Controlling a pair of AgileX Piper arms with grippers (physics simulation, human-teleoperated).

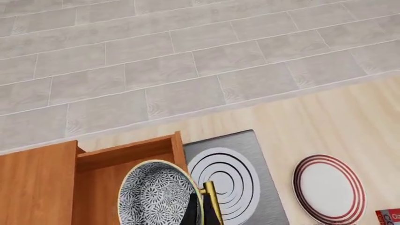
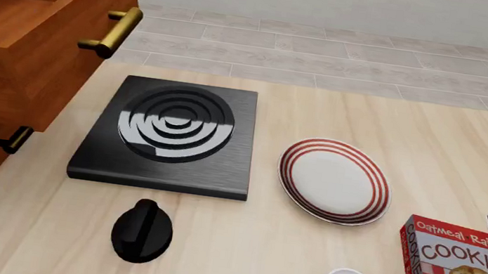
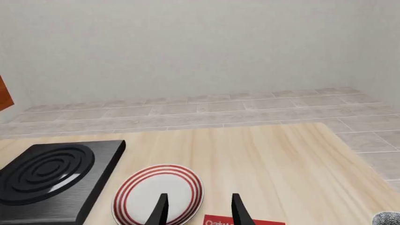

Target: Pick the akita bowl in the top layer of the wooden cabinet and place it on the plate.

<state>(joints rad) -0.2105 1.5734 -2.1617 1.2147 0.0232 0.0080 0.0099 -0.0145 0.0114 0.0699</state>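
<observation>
The akita bowl (image 1: 159,194) is seen in the left wrist view, clamped at its rim by the jaws of the left gripper (image 1: 205,206) above the pulled-out top layer of the wooden cabinet (image 2: 45,33). The plate (image 2: 334,180) is set on the desk (image 2: 432,140) beside the black stove (image 2: 171,134). The right gripper (image 3: 198,208) is held with its jaws apart and empty.

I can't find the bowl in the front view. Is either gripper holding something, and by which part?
The left gripper holds the akita bowl by its rim, one finger inside. The right gripper is open and holds nothing.
</observation>
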